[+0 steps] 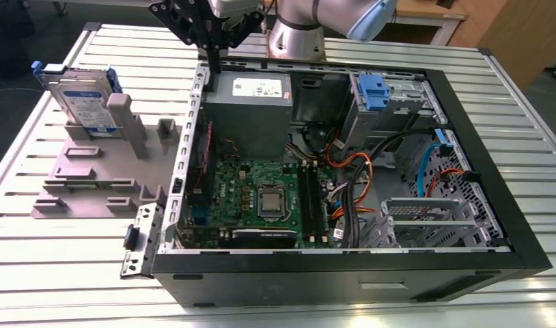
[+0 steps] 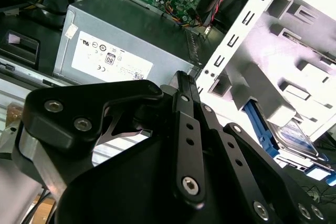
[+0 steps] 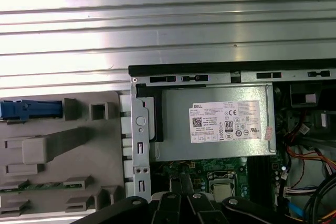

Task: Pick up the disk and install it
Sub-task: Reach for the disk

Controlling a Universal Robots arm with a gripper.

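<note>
The disk [image 1: 81, 102], a silver drive with a white-and-blue label in a blue carrier frame, stands upright in a grey holder [image 1: 87, 179] on the table, at the exterior view's left of the computer case. The second wrist view shows the disk [image 2: 297, 136] in that holder, and the first wrist view shows its blue top edge [image 3: 29, 110]. My gripper [image 1: 212, 60] hangs above the case's back corner by the power supply, well apart from the disk. In both wrist views the black fingers [image 2: 181, 85] [image 3: 181, 199] lie together, shut, with nothing between them.
The open black computer case [image 1: 351, 277] lies on the slatted metal table [image 1: 50, 273]. Inside are the grey power supply [image 1: 251, 102], the green motherboard [image 1: 259, 198], cables, a metal drive cage [image 1: 428, 219] and a bay with a blue tab [image 1: 373, 92].
</note>
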